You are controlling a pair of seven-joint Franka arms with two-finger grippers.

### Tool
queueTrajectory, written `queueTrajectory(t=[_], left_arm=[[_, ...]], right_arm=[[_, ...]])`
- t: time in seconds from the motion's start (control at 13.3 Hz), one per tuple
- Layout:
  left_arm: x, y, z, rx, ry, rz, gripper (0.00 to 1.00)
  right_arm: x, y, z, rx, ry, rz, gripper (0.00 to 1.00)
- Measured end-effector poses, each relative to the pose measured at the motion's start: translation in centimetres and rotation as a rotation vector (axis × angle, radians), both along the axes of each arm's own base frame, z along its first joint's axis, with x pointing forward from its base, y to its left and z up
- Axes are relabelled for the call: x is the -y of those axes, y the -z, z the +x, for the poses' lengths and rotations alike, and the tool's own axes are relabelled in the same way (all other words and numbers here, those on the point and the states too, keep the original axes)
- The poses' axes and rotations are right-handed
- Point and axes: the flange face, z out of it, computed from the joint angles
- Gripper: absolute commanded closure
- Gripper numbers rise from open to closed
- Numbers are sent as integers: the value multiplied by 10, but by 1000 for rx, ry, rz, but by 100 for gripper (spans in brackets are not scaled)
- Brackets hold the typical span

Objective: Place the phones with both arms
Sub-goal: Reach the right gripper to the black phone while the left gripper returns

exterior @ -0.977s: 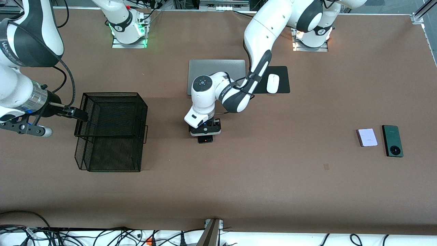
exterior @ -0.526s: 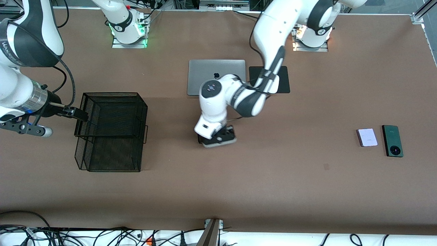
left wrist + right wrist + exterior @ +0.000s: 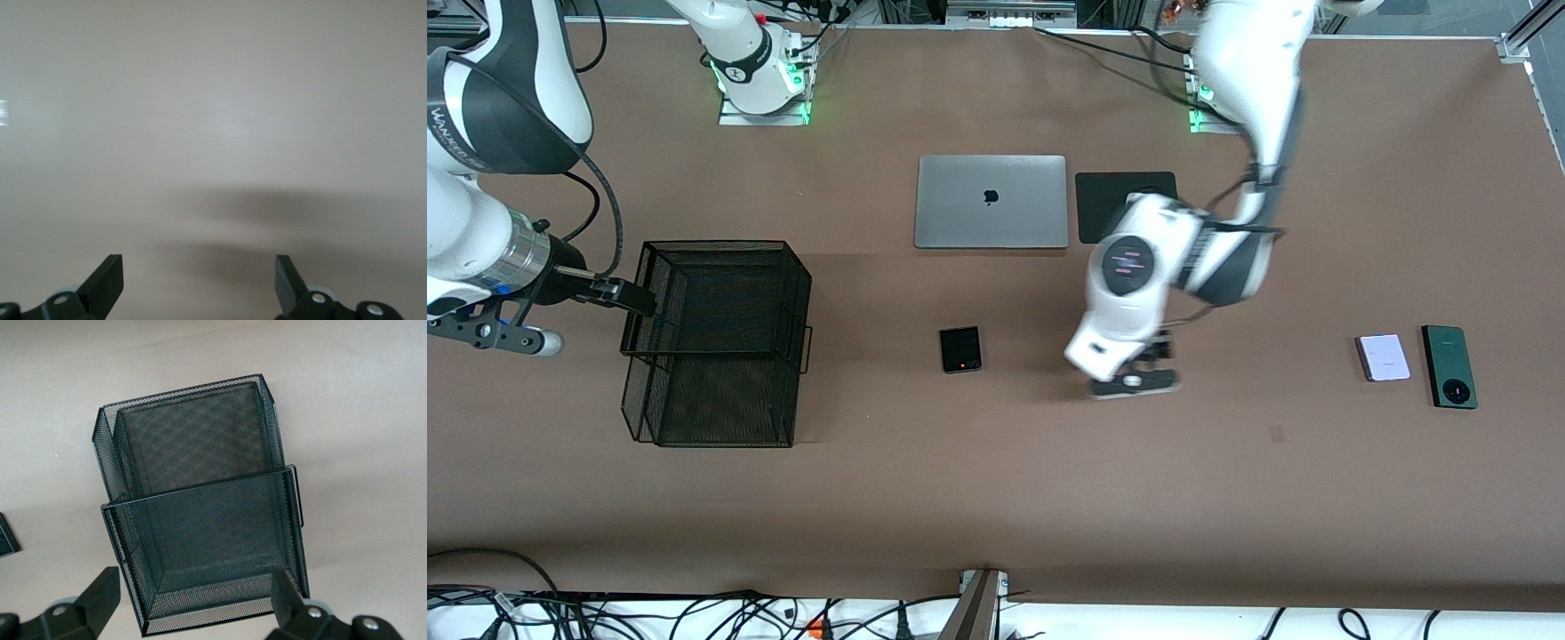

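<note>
The left hand is held open and empty over bare desk, between the black flip phone and the lilac-white phone; the green phone lies beside the latter. The right hand, open and empty, waits over the mesh basket.

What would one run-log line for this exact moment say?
left gripper: open, empty, over bare table | right gripper: open, waits over basket | black phone: on table | lilac phone, green phone: untouched
</note>
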Motion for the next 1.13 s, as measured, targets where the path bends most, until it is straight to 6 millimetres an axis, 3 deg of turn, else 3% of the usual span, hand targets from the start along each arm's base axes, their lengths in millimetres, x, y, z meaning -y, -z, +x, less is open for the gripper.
queueTrajectory(t=[0.23, 0.45, 0.6, 0.75, 0.9, 1.13], left_arm=[[-115, -8, 5, -80, 86, -3, 0], [-225, -13, 11, -120, 127, -20, 0], [-289, -17, 12, -123, 106, -30, 0], [-342, -15, 8, -123, 133, -31, 0], [-392, -5, -1, -90, 150, -29, 0], [-444, 20, -24, -56, 105, -25, 0]], right_arm=[[-10, -2, -1, 5, -17, 2, 0], [-50, -1, -5, 2, -75, 4, 0], [-95, 8, -12, -10, -52, 1, 0], [-156, 29, -20, -24, -10, -5, 0], [-213, 61, -25, -15, -23, 6, 0], [-279, 126, -32, -14, -83, 29, 0]])
